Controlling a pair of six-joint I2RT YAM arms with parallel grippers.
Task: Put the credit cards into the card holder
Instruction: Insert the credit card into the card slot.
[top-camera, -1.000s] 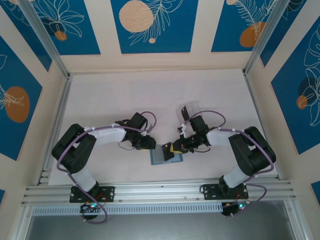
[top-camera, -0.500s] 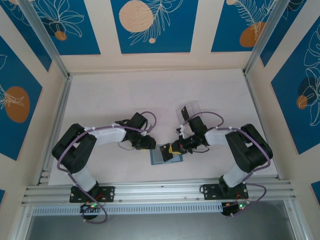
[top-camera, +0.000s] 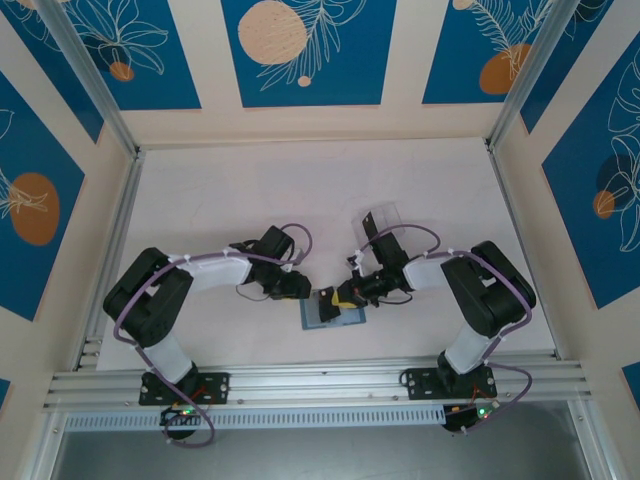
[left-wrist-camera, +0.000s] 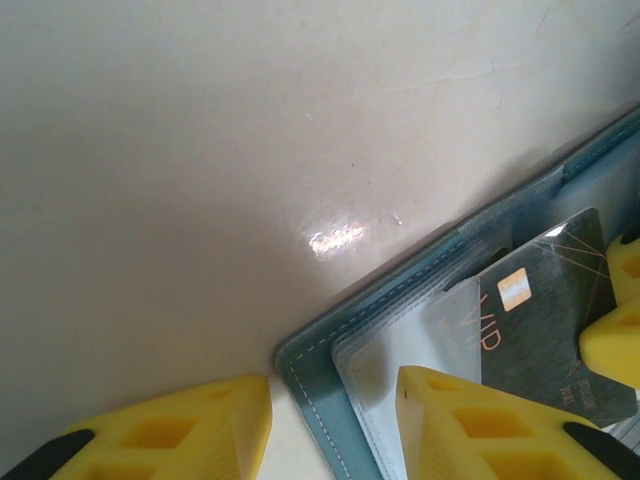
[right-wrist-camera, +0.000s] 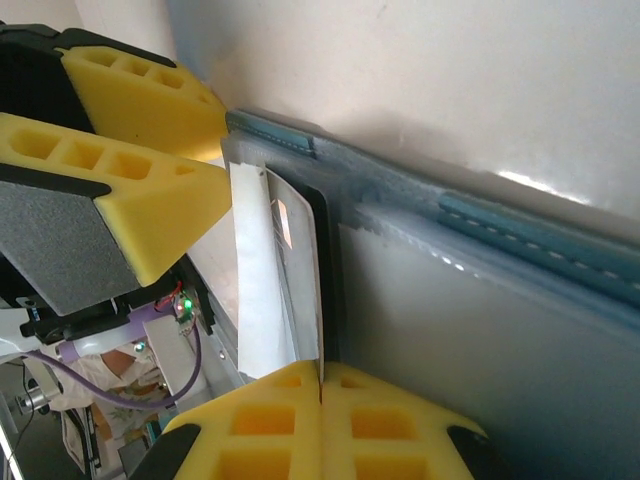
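The card holder (top-camera: 333, 312) lies open on the tabletop (top-camera: 250, 190) between the arms. The right gripper (right-wrist-camera: 322, 375), fingers pinched on a dark credit card (left-wrist-camera: 545, 310), seemingly has it half pocketed. The left gripper (left-wrist-camera: 335, 400), fingers half-open and empty, straddles the holder's corner.

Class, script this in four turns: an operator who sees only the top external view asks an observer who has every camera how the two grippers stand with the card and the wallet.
Operator: From above, I can't tell whether the right gripper actually holds the credit card.
Observer: It does. The right wrist view shows its fingers closed together on the card's near edge.
Operator: And the left gripper?
Observer: The left wrist view shows it open, with one finger on each side of the card holder's corner.
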